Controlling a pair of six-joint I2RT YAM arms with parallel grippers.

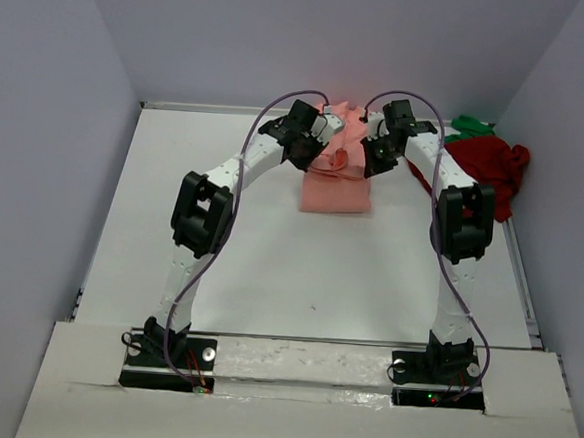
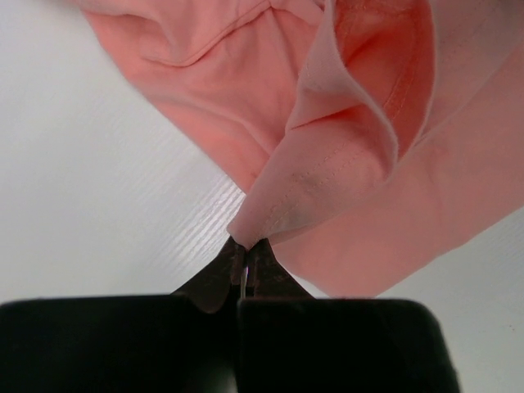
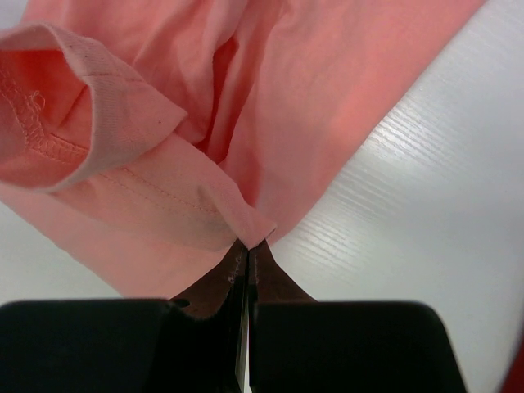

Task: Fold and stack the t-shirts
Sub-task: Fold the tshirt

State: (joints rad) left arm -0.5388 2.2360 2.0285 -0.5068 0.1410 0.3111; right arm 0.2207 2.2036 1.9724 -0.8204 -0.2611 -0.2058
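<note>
Two robot arms rise from the near edge of a white counter (image 1: 269,268) and arch toward its far edge, meeting over a salmon-pink t-shirt (image 1: 336,190). The shirt lies midway along the far half of the counter. Its nearer part is flat, a rough rectangle, and its farther part is gathered up between the arms.

The left pincer (image 2: 244,255) is closed tight on a hemmed corner of the pink cloth, which fans up from its tips. The right pincer (image 3: 248,250) is likewise closed tight, pinching a stitched edge beside a sleeve opening.

Beyond, in the far right corner, a dark red t-shirt (image 1: 491,168) lies in a loose heap. A bright green t-shirt (image 1: 471,123) shows as a small crumple just behind it.

The step in hand looks like a fold of the pink shirt, with both held corners to be carried over the flat part. The next move likely calls for both arms to travel together at even height so the cloth lands square, and then for the pincers to let go. The red and green shirts appear unfolded, so most of the task remains.
</note>
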